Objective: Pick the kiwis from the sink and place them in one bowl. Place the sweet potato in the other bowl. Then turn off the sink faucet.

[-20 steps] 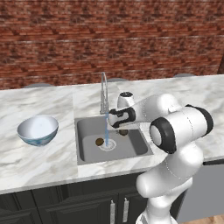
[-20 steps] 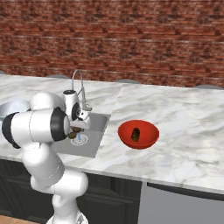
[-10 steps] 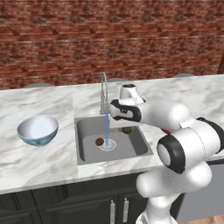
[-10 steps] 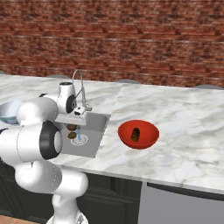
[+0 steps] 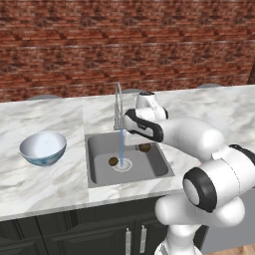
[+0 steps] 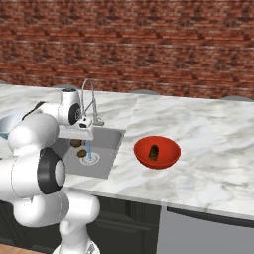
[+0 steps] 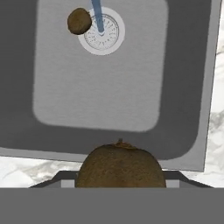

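Observation:
My gripper (image 5: 143,141) hangs over the right part of the sink (image 5: 149,168), shut on one kiwi (image 5: 145,148). That kiwi (image 7: 120,166) looms large at the bottom of the hand view between my fingertips. From the right it shows just under the hand (image 6: 76,144). A second kiwi (image 5: 113,161) lies on the basin floor beside the drain (image 7: 79,21). The sink faucet (image 5: 118,104) runs a blue stream onto the drain. Left of the sink stands the white and blue bowl (image 5: 43,148). The sweet potato (image 6: 154,152) lies in the red bowl (image 6: 169,149) on the right.
A brick wall closes off the back of the marble counter (image 5: 45,184). The faucet's gooseneck (image 6: 88,96) rises right behind my hand. Dark cabinet doors (image 5: 74,239) run below the counter's front edge.
The arm has folded lower and its elbow has swung out toward the front right. The hand stays over the sink's right side with the kiwi between its fingers. The other kiwi has not moved.

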Tool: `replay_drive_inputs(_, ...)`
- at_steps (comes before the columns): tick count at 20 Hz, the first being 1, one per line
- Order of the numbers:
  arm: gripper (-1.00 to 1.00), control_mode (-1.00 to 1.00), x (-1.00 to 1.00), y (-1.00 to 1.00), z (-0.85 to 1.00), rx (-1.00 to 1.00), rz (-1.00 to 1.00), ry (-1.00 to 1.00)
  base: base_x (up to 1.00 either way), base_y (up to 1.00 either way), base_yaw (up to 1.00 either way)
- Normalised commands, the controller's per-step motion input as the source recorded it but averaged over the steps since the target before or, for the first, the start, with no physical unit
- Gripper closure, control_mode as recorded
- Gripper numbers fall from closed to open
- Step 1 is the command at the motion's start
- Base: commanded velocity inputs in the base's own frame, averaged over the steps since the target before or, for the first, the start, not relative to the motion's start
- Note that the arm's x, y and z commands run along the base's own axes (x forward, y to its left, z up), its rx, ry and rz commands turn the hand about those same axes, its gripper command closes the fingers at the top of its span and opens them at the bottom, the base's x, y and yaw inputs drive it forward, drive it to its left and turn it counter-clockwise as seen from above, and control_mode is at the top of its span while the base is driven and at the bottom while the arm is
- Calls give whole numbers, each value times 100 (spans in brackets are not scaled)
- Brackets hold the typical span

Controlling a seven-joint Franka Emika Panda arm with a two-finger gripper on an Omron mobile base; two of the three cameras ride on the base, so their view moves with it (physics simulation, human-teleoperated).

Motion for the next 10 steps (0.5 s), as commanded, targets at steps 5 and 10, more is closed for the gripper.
replay_drive_inputs(5,100,-100,-5,30,21,0,9,13,0,0,0)
replay_drive_inputs(10,100,-100,0,40,12,0,7,11,0,0,0)
